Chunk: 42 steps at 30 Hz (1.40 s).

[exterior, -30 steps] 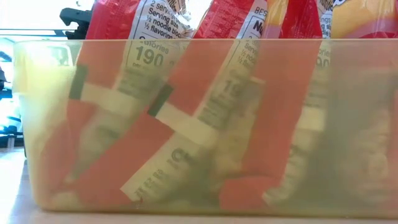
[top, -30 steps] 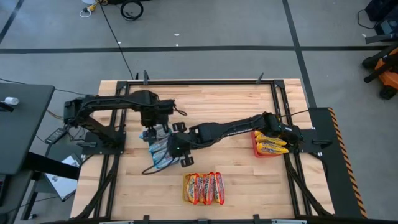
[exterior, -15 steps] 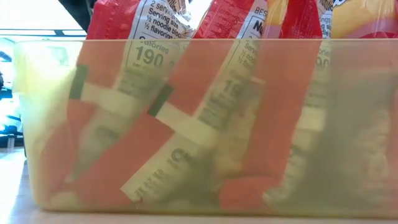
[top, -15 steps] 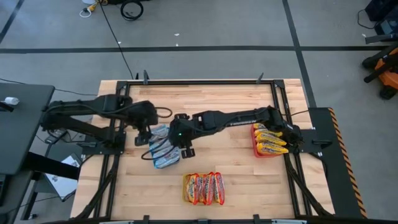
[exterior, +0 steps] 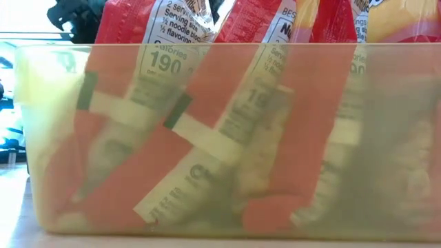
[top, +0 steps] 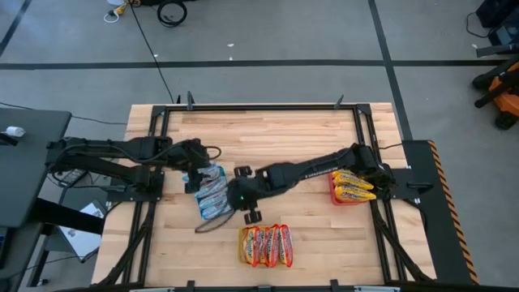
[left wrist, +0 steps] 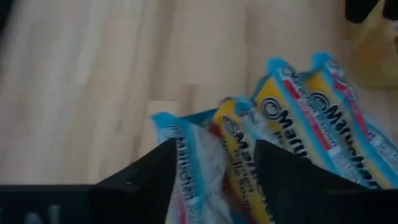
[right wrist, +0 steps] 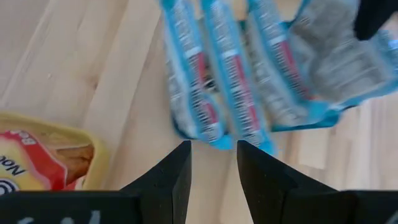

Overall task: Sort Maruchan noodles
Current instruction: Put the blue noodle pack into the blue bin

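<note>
My right gripper beside blue-white noodle packets, fingers apart, empty. My left gripper at their far edge, fingers apart above the packets. Step: tidying blue group. Next: nudge packets into row.

The wooden table is carrying three groups. The blue packets are lying in a row left of centre, on edge. The red packets are sitting in a yellow tray near the front edge. The yellow packets are resting in a red tray at the right.
</note>
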Tool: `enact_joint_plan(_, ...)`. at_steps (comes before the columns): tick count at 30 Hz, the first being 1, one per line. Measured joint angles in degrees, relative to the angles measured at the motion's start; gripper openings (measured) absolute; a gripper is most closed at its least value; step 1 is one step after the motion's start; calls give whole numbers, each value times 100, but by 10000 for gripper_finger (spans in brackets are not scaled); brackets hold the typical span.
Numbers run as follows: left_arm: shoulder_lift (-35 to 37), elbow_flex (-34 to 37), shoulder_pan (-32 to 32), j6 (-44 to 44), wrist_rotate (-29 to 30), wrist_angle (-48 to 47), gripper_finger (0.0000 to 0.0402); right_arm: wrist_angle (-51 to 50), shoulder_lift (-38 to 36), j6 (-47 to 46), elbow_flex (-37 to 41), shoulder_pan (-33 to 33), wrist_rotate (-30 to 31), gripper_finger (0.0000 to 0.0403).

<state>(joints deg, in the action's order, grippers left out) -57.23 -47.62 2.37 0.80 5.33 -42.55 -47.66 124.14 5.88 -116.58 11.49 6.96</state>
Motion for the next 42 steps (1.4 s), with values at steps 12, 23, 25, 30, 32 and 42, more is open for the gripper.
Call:
enact_joint_plan(12,-159,949,185,79,257,1371,34,756,-7,-30,556,263,225,134)
enact_joint_plan(23,-1079,960,465,142,-62,2071,10,1782,26,345,836,258,-354,134)
enact_joint_plan(25,-1191,960,459,172,-99,2132,9,2289,30,421,1004,316,-739,134)
enact_joint_plan(30,-1196,962,459,186,-116,2084,12,3928,47,264,1837,330,-1085,131)
enact_joint_plan(32,-1115,962,459,185,-114,1897,13,4173,59,196,1995,270,-1086,128)
enact_joint_plan(42,-1128,964,460,153,-178,1776,11,4272,45,484,2200,-101,-1728,115)
